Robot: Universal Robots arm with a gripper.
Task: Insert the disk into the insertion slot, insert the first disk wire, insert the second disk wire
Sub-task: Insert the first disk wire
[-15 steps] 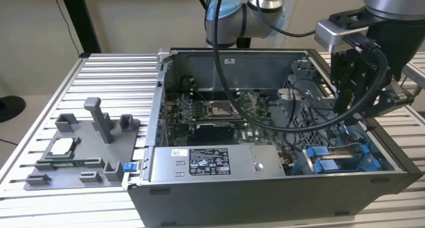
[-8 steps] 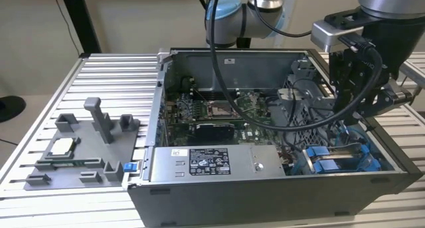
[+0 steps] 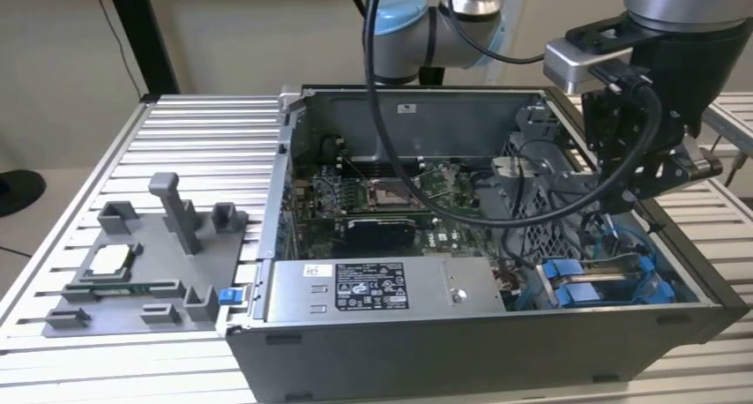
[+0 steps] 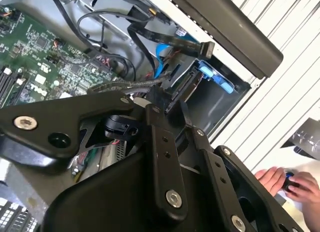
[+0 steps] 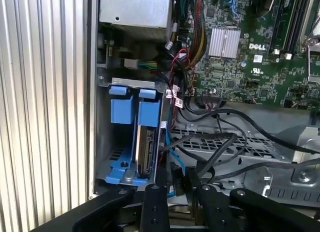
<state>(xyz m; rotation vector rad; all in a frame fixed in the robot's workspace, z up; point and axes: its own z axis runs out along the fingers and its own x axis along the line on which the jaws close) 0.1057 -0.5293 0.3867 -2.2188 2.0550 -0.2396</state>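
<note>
ROBOT AT THE DRIVE BAY: An open grey metal computer case (image 3: pixel 471 351) lies on a ribbed aluminium worktop (image 3: pixel 176 157) as the arm's black tool (image 5: pixel 178 186) reaches in at the case's end on the exterior view's right.

The first wrist view shows what the exterior view hides. The silver-grey disk (image 5: pixel 145 147), on edge in its bright blue plastic carrier, sits inside the insertion slot (image 5: pixel 116 159) of the grey perforated drive cage, beside a second blue-ended tray (image 5: pixel 121 110). The tool is clenched on a black wire connector (image 5: pixel 176 174) just beside the disk's near end (the tool's own links hide whether the plug is seated).

In the second wrist view the connector (image 4: pixel 161 98) appears at the tool's tip, with a braided grey cable (image 4: pixel 125 85) trailing from it. A person's hand (image 4: pixel 282 181) outside the case holds something small and dark that is hard to make out.

In the exterior view the tool's tip is lost behind loops of black cable (image 3: pixel 506 214). The cage wall stands close on one side of the tool, and the green motherboard (image 3: pixel 389 192) lies open on the other. A grey fixture plate (image 3: pixel 141 280) sits well apart at the exterior view's left.
</note>
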